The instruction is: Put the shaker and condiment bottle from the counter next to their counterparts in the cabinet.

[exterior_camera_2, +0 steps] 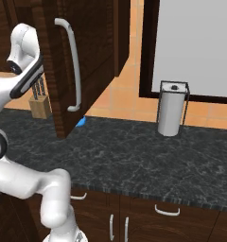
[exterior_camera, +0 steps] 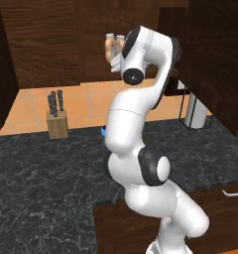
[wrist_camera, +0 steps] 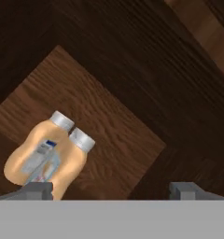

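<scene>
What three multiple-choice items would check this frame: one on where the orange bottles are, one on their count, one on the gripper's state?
1. Where do the orange bottles stand?
A. On the black counter
B. On the wooden shelf inside the cabinet
C. Beside the knife block

2. How many orange bottles stand there?
A. One
B. Two
C. Three

3. What state is the gripper in?
A. Open and holding nothing
B. Shut on a bottle
C. Shut on a shaker

Answers: 1 B, the hand view shows them on the shelf of the dark cabinet. 2 B, two grey-white caps sit side by side, the bottles touching. 3 A, the fingertips are wide apart with nothing between them.
</scene>
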You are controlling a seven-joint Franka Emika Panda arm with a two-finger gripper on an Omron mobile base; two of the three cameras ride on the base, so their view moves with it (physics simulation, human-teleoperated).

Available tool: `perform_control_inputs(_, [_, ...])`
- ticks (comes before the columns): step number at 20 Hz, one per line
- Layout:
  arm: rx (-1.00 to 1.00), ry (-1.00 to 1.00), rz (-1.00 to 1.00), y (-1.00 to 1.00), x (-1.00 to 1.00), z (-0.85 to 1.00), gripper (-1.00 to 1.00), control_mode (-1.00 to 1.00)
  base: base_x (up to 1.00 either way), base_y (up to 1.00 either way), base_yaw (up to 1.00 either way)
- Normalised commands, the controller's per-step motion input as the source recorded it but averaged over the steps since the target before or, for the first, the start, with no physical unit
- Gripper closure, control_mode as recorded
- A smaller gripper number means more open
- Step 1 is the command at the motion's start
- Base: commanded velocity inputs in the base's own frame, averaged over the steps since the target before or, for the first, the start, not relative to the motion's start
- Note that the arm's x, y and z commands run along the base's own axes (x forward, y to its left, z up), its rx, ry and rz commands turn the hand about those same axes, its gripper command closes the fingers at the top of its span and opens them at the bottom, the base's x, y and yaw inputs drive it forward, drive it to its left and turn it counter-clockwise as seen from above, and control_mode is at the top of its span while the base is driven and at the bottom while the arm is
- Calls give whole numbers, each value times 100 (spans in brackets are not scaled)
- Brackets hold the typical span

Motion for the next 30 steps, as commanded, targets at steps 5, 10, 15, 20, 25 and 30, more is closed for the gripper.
perform_control_inputs(5, [13, 26, 0, 35, -100, 77, -100, -100, 0, 0, 0])
perform_control_inputs(10, [10, 26, 0, 46, -100, 57, -100, -100, 0, 0, 0])
perform_control_inputs(15, [10, 27, 0, 50, -100, 52, -100, -100, 0, 0, 0])
perform_control_inputs(20, [8, 30, 0, 57, -100, 32, -100, -100, 0, 0, 0])
perform_control_inputs(25, [6, 27, 0, 58, -100, 16, -100, -100, 0, 0, 0])
perform_control_inputs(30, [7, 29, 0, 57, -100, 24, -100, -100, 0, 0, 0])
